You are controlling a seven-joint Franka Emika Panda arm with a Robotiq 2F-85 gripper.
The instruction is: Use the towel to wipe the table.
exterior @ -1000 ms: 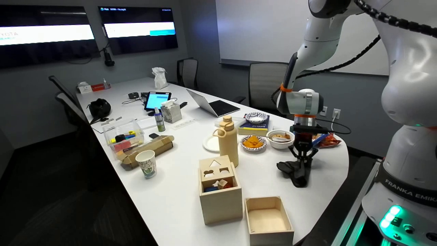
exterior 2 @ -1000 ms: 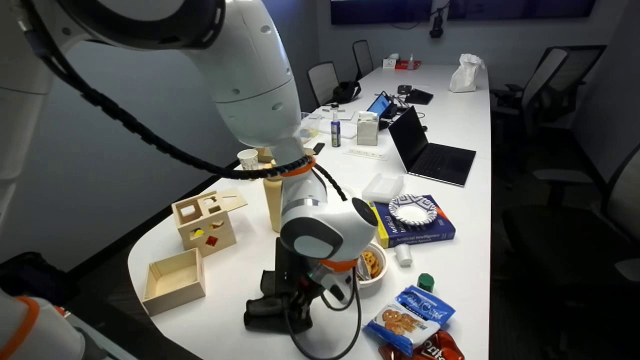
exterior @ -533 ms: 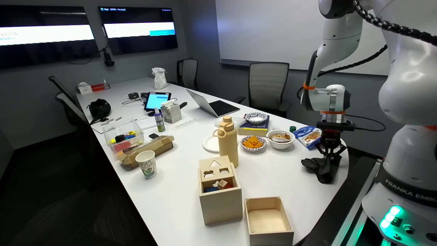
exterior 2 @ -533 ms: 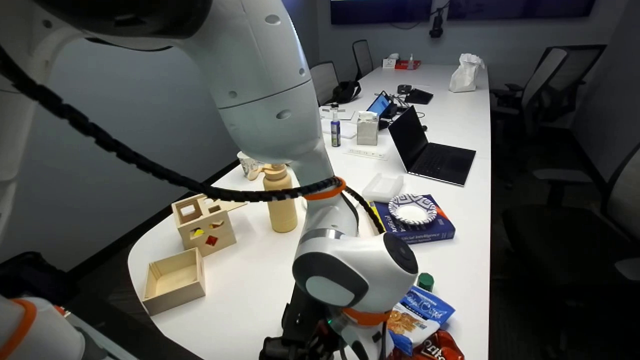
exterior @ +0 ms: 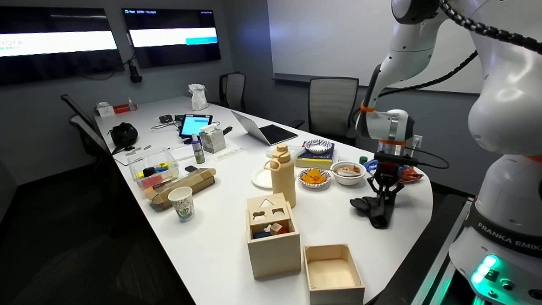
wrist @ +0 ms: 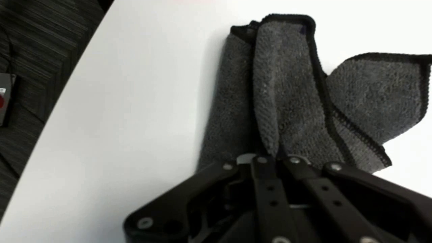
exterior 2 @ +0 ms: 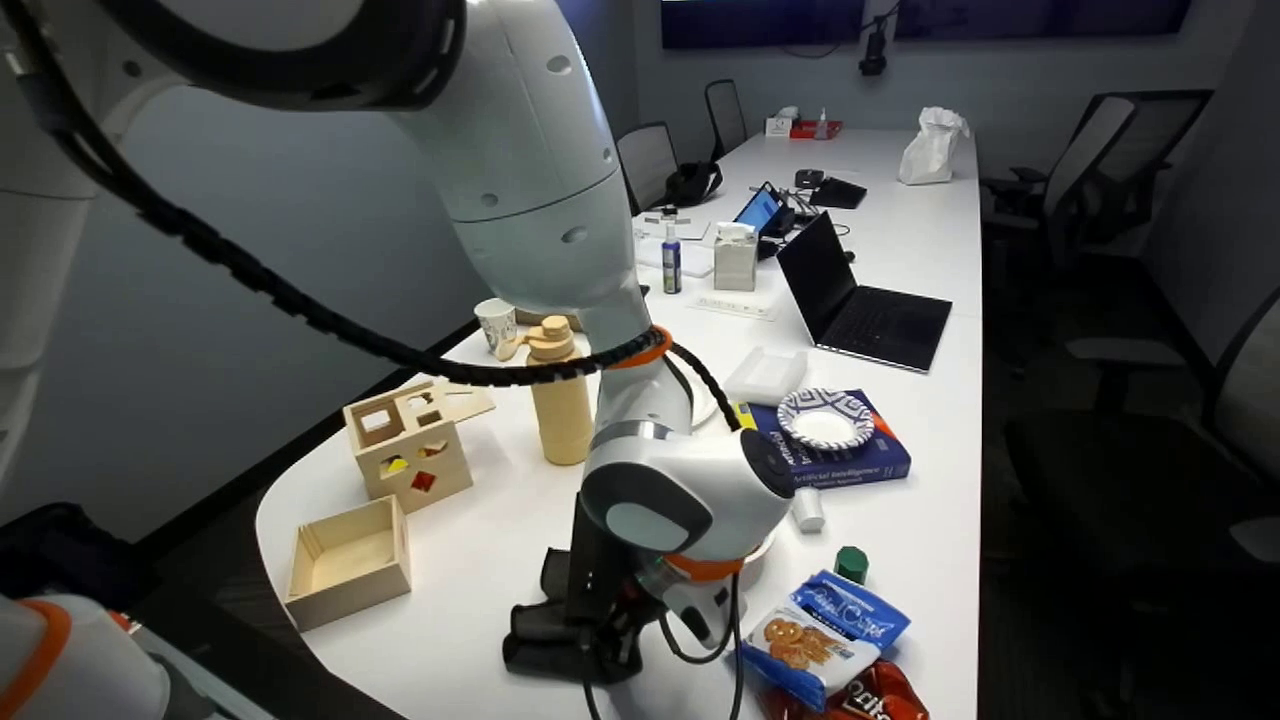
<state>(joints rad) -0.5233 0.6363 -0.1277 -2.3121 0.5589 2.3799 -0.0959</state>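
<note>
The towel is dark grey with black edging, bunched and folded on the white table (exterior: 224,241). It lies at the robot's end of the table in both exterior views, here (exterior: 377,214) and here (exterior 2: 545,640). In the wrist view the towel (wrist: 290,87) fans out ahead of the jaws, with a fold rising into them. My gripper (wrist: 275,158) is shut on that fold and points down, low over the table. It also shows in both exterior views, here (exterior: 385,192) and here (exterior 2: 610,610). The fingertips are hidden by towel and arm in the exterior views.
A wooden shape box (exterior: 275,254), an open wooden box (exterior: 332,271) and a tan bottle (exterior: 283,178) stand nearby. A white bowl (exterior: 348,178), a plate of orange chips (exterior: 314,177), a book (exterior 2: 850,460) and snack bags (exterior 2: 825,635) lie beyond the gripper.
My gripper slid the towel toward the table edge near the robot, then moved most of the way back. It stayed shut on the towel.
</note>
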